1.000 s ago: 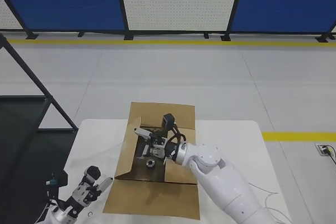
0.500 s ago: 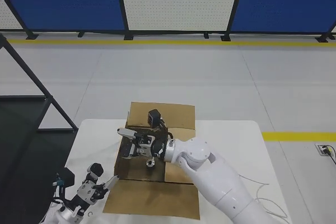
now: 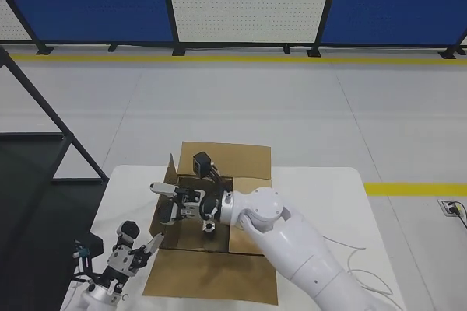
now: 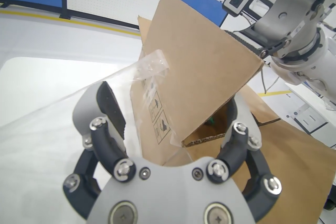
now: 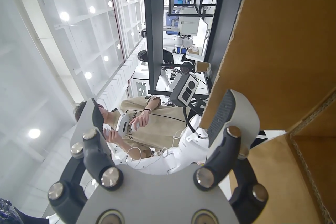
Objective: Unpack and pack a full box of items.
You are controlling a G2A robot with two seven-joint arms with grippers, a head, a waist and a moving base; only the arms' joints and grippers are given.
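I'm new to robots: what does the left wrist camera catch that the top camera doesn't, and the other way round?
Left wrist view: clear tape hanging off the raised flap of the cardboard box, and handling symbols printed on its side wall. Top view: the white table, the other flaps spread flat, and a small round metal part inside. Both: the box, the open left gripper near its corner, and the right gripper at the raised flap.

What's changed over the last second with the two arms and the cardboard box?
The right gripper, open, swept across the box toward its side flap, which now stands more upright. The left gripper, also open, shifted only slightly by the box's corner. The box itself stayed put.
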